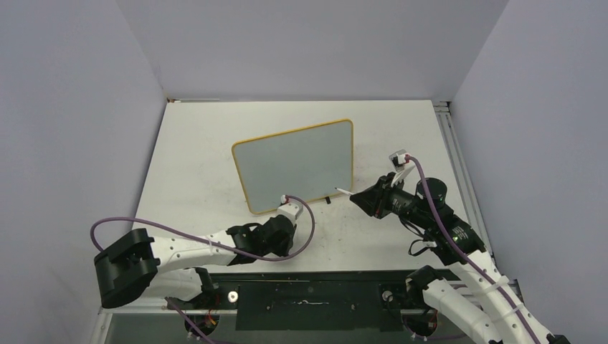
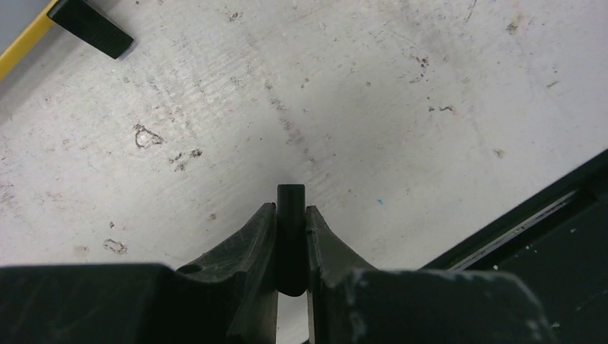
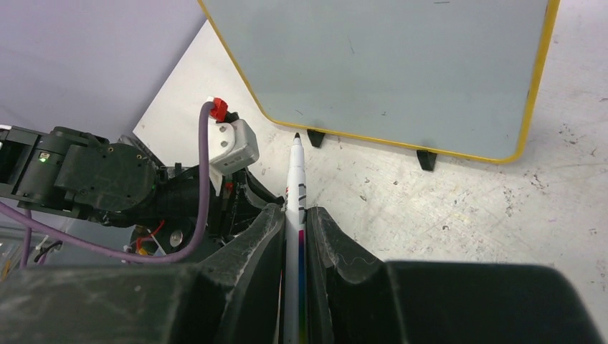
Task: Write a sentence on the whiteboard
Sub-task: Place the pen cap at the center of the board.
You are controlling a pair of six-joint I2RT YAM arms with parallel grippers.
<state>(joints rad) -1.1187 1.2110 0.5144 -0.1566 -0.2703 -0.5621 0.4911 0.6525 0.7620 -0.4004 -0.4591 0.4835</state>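
The whiteboard point(image 1: 294, 166) stands tilted at mid-table on two small black feet, its yellow frame around a pale face point(image 3: 387, 64) on which no sentence shows. My right gripper point(image 1: 360, 198) is to its right, shut on a slim white marker point(image 3: 295, 175). The marker's bare black tip point(image 1: 338, 190) points at the board's lower right corner, a little short of it. My left gripper point(image 1: 284, 240) hovers low just in front of the board's lower edge, shut on a short black cap point(image 2: 291, 222). One board foot point(image 2: 89, 27) lies beyond it.
A black rail point(image 1: 308, 294) point(image 2: 530, 222) runs along the table's near edge, close under the left gripper. Grey walls close in the table on the left, back and right. A purple cable point(image 1: 179, 240) loops over the left arm point(image 3: 93, 179).
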